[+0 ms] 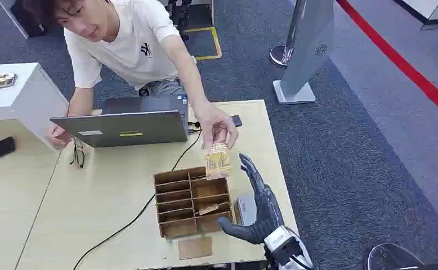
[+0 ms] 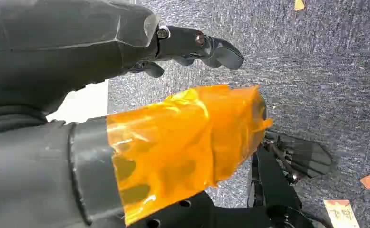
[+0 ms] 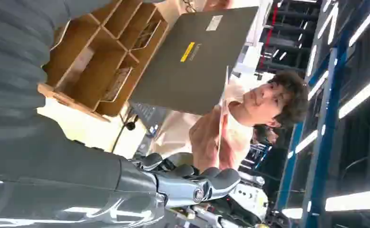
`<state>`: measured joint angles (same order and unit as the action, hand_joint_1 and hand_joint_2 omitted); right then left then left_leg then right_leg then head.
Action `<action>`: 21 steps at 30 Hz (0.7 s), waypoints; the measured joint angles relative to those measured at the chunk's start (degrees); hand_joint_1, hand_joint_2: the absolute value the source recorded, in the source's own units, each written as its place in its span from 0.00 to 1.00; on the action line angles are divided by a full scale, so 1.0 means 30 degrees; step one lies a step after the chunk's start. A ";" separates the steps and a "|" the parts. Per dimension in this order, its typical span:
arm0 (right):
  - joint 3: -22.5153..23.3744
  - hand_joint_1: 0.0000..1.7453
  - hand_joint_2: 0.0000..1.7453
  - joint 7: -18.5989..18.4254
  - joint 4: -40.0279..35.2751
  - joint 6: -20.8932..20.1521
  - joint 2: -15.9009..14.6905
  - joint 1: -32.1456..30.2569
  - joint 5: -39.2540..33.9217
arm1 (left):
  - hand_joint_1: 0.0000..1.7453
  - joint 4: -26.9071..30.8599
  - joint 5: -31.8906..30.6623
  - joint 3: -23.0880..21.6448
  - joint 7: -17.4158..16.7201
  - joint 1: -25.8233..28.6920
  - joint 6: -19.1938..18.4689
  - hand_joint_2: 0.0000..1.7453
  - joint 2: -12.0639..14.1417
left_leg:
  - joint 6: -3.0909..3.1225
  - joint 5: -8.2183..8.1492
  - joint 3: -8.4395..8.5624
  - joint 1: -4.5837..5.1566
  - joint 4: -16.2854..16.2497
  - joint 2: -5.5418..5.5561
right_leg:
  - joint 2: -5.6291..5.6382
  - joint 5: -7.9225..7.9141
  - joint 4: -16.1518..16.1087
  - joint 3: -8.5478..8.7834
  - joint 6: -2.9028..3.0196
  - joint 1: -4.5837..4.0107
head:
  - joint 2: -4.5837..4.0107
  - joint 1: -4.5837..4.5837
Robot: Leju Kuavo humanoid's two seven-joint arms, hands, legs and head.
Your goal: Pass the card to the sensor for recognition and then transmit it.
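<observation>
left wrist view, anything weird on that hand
Yes: a crinkled sheet of orange film is wrapped around part of the left hand, loose and ragged at its end. Small orange scraps lie on the grey carpet beyond it.

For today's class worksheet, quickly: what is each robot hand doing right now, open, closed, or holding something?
Left hand: open, holds nothing visible.
Right hand: open, fingers spread, holding nothing; the card is in the person's hand.
</observation>
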<state>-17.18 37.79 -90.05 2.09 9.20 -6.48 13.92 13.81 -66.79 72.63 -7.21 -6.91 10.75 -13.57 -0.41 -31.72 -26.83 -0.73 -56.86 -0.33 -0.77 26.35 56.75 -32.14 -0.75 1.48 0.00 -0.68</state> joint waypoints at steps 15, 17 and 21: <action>-0.2011 0.00 1.00 -0.2477 0.0437 1.2388 0.0241 0.2105 1.1004 | 0.00 -0.0080 -0.0597 -0.0022 -0.0335 -0.0110 0.0051 0.00 -0.0015 | -0.0003 0.0004 0.0003 -0.0002 0.0000 0.0000 | 0.0003 -0.0001 0.0012 -0.0001 0.0001 -0.0001 | 0.0000 0.0000; -0.2011 0.00 1.00 -0.2601 0.0539 1.2453 0.0343 0.2209 1.1156 | 0.00 -0.0109 -0.0598 -0.0029 -0.0335 -0.0110 0.0051 0.00 -0.0022 | -0.0003 0.0003 0.0001 -0.0002 0.0000 0.0002 | 0.0001 0.0000 0.0012 -0.0001 0.0001 -0.0001 | 0.0000 0.0000; -0.2011 0.00 1.00 -0.2601 0.0685 1.2490 0.0445 0.2317 1.1243 | 0.00 -0.0117 -0.0605 -0.0029 -0.0335 -0.0115 0.0051 0.00 -0.0022 | -0.0002 0.0003 0.0001 0.0000 0.0000 0.0000 | 0.0002 -0.0001 0.0010 -0.0001 0.0001 0.0000 | 0.0000 0.0000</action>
<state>-23.21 29.99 -88.00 39.56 10.54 0.47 47.65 13.46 -68.61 72.54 -8.22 -7.26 10.91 -13.64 -0.42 -31.72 -26.82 -0.73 -56.86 -0.33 -0.76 26.35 56.78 -32.14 -0.75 1.48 0.00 -0.68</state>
